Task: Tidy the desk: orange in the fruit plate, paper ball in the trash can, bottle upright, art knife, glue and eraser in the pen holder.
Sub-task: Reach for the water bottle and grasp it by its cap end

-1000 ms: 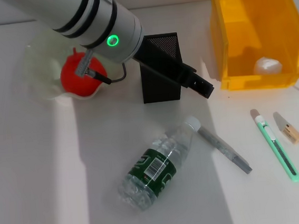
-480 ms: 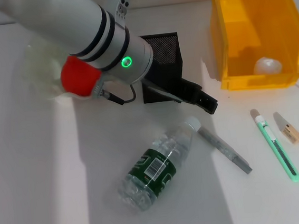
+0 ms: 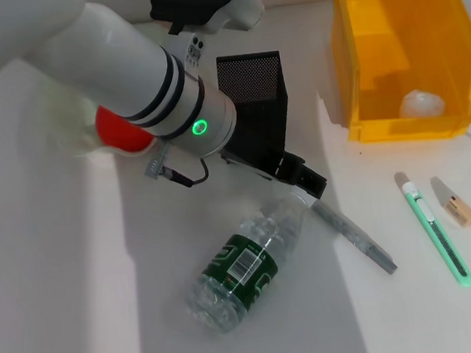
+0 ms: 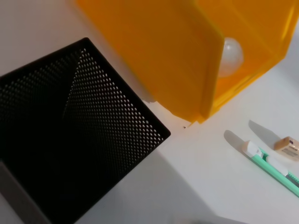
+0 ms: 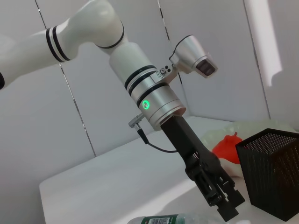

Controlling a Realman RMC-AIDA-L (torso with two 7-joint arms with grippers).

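**Left gripper descending on the fallen bottle's cap**

You see the left gripper [image 3: 309, 183] just in front of the pen holder [image 3: 253, 100], over the cap end of the bottle [image 3: 248, 263], which lies on its side nearer you than the holder. Its fingers look nearly closed and empty, probably poised to take the neck for uprighting. Glue [image 3: 354, 236], art knife [image 3: 435, 231] and eraser [image 3: 455, 203] lie right of the holder, uncollected. The right gripper is out of view.
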